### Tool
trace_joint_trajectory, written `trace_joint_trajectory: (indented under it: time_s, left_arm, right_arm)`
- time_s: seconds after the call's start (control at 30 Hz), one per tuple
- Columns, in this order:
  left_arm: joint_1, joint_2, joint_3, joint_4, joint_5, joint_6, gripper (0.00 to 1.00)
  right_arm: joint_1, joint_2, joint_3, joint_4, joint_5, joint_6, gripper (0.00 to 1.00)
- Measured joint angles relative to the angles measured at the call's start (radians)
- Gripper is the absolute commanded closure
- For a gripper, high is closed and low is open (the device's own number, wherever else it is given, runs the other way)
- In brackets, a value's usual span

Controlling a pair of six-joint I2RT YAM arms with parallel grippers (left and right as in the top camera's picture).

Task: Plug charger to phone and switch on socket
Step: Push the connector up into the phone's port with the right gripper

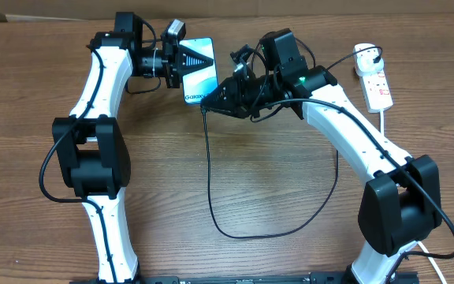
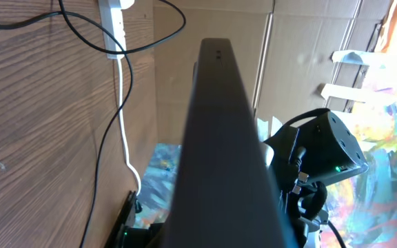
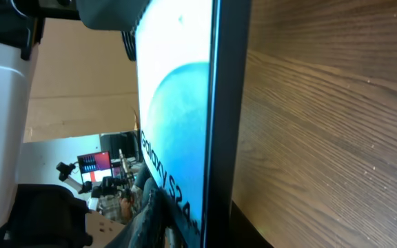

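My left gripper [image 1: 186,61] is shut on the phone [image 1: 202,75] and holds it flat above the far middle of the table, screen reading "Galaxy S24+". The left wrist view shows the phone's dark edge [image 2: 219,138]. The right wrist view shows its blue screen [image 3: 174,89]. My right gripper [image 1: 210,101] is at the phone's lower end, slightly open around the tip of the charger. The charger's thin black cable [image 1: 210,181] loops down the table and back to the white plug adapter [image 1: 365,57] in the socket [image 1: 377,85]. The connector tip is hidden.
The socket's thick white cord [image 1: 384,118] runs toward the front right; it also shows in the left wrist view [image 2: 123,117], below the socket [image 2: 114,27]. The cable loop lies across the table's middle. Both arms crowd the far centre.
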Motion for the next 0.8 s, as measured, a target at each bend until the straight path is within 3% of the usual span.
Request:
trace_joint_trajectory:
  time_s: [0.27,0.53,0.8]
  left_arm:
    - [0.0,0.0,0.0,0.013,-0.005,-0.004,0.96]
    - [0.0,0.0,0.0,0.126,-0.005,-0.077,0.96]
    - [0.0,0.0,0.0,0.231,-0.005,-0.209,0.96]
  right_arm:
    - [-0.005,0.0,0.0,-0.003,-0.015,-0.024,0.71]
    - [-0.031,0.0,0.0,0.005,-0.074,-0.051,0.62]
    - [-0.006,0.0,0.0,-0.01,-0.057,-0.074,0.67]
